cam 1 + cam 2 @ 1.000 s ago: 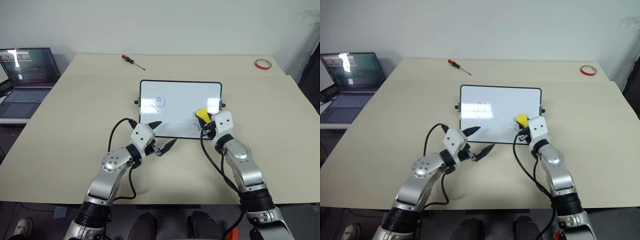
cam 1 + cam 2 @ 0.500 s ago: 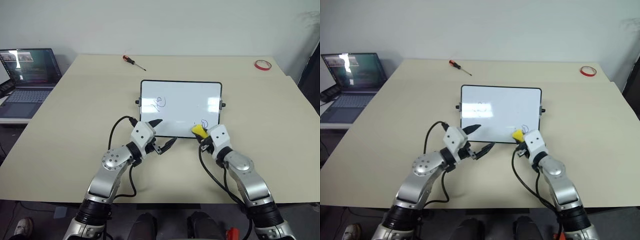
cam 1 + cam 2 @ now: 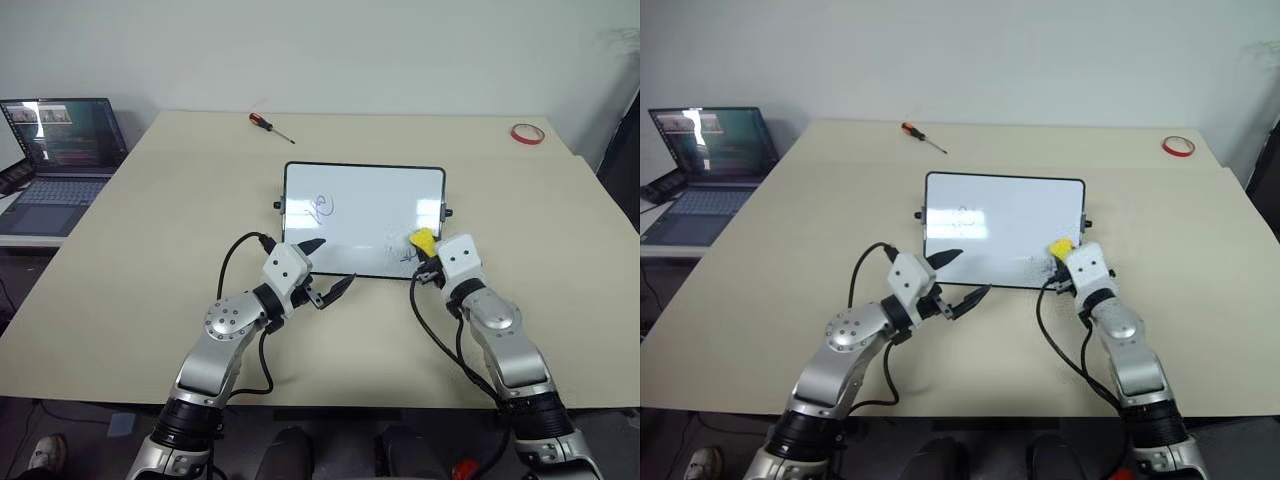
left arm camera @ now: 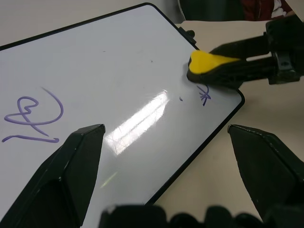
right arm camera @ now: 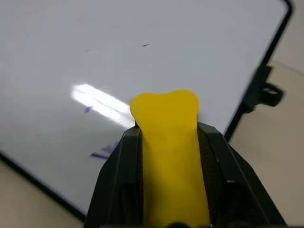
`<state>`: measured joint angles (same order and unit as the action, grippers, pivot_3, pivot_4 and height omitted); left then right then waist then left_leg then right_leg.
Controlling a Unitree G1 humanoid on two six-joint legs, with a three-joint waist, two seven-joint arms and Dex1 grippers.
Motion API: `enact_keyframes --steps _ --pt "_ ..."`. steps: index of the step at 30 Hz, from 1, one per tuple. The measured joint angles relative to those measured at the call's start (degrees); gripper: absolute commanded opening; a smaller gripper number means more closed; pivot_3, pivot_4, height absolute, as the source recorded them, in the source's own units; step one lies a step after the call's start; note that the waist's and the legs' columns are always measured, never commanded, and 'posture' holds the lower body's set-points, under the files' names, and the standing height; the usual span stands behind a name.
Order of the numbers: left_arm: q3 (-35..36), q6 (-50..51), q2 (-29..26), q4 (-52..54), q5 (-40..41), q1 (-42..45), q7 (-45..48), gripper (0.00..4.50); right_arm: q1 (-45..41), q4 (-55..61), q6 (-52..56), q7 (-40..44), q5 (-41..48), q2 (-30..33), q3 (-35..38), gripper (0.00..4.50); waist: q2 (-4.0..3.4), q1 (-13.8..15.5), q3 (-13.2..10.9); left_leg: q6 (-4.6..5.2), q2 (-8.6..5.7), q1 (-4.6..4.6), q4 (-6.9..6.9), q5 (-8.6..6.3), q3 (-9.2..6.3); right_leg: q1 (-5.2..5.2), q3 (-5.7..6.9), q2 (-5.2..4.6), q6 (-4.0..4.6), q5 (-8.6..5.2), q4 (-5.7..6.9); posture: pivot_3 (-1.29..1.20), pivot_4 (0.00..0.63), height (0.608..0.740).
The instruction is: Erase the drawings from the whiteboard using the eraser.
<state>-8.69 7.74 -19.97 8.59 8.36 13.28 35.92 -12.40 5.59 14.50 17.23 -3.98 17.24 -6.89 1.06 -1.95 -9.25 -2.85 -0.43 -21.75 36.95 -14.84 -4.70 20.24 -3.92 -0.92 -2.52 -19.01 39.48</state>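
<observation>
The whiteboard (image 3: 364,219) stands tilted just past both grippers. The left gripper (image 3: 327,270) has its fingers spread wide over the board's near edge. The right gripper (image 5: 168,142) pinches the yellow eraser (image 3: 422,241) on the board's near right corner. One blue drawing (image 4: 32,118) sits ahead of the left fingers; a tiny one (image 4: 204,95) is beside the eraser.

Your two head views look forward and down from above the table (image 3: 120,260), sharing the whole whiteboard (image 3: 365,205), laptop (image 3: 60,150) and both arms. Your left wrist view sits close, low over the board's near edge. Your right wrist view sits closer, facing along the eraser (image 5: 172,156). Both wrist views share the board's corner.
</observation>
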Motion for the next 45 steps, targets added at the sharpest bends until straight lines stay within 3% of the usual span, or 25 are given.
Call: enact_keyframes --steps 8,21,25,33,45 --pt "0.0 0.0 0.0 0.0 0.0 0.0 0.3 4.50 3.3 1.9 0.9 3.9 0.3 1.7 -3.2 1.20 0.01 -0.2 0.0 0.00 0.01 -0.01 0.00 0.00 -0.02 -0.02 0.00 0.00 0.00 0.00 -0.06 0.00 0.150 0.740" --pt "-0.1 0.0 0.1 0.0 -0.5 0.5 1.0 4.50 -1.1 -0.4 0.9 -7.2 -5.8 2.4 1.2 1.20 0.04 0.2 0.0 0.00 -0.02 -0.01 0.02 0.01 -0.15 -0.24 -0.01 -0.02 -0.11 0.08 -0.42 0.00 0.150 0.740" --pt "-0.1 0.0 0.1 0.0 -0.5 0.5 1.0 4.50 -0.1 1.1 0.8 -6.1 -6.0 2.5 1.1 1.20 0.04 0.2 0.0 0.00 -0.01 -0.02 -0.01 0.01 -0.16 -0.23 -0.01 -0.02 -0.11 0.08 -0.44 0.00 0.150 0.740" --pt "-0.1 -0.2 0.2 -0.4 -0.5 1.0 1.0 4.50 4.5 3.8 0.9 4.4 -5.4 4.7 -5.7 1.20 0.05 -0.5 0.0 0.01 0.03 -0.01 -0.06 0.00 -0.09 -0.19 -0.01 0.00 -0.11 0.08 -0.46 0.00 0.150 0.740" --pt "-0.1 -0.4 0.3 -0.7 -0.6 1.0 0.9 4.50 0.5 0.3 -1.1 1.1 -5.5 3.3 -3.4 1.20 0.10 -0.3 -0.1 0.01 0.02 -0.01 0.00 0.01 -0.10 -0.20 -0.01 -0.01 -0.13 0.11 -0.46 0.00 0.150 0.740"
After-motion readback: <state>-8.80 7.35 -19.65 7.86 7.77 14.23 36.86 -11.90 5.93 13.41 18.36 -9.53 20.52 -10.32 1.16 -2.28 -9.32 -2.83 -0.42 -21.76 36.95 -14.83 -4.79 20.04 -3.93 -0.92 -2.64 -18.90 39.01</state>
